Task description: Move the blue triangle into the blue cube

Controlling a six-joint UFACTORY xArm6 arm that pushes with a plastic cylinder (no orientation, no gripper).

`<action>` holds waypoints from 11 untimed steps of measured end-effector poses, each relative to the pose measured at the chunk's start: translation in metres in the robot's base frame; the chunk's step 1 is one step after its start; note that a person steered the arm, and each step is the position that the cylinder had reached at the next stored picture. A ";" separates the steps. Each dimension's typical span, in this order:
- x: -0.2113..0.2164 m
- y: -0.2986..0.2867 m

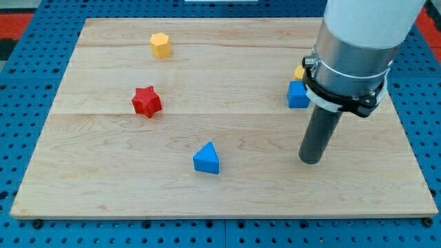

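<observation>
The blue triangle [207, 159] lies on the wooden board [103, 179], below the middle of the view. The blue cube [298, 94] sits toward the view's right, partly behind the arm. My tip [311, 160] rests on the board, well to the right of the blue triangle and below the blue cube, touching neither.
A red star [146, 102] lies at the view's left middle. A yellow hexagon block [160, 45] sits near the top left. A yellow block [300, 71] peeks out just above the blue cube, mostly hidden by the arm. The arm's wide body [358, 48] covers the top right.
</observation>
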State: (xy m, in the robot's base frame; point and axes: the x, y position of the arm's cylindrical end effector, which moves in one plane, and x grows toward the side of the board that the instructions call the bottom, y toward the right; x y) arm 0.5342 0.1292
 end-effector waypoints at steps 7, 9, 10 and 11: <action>0.024 -0.186; -0.009 -0.179; -0.028 -0.162; -0.031 -0.121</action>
State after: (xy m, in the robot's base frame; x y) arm 0.5034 0.0081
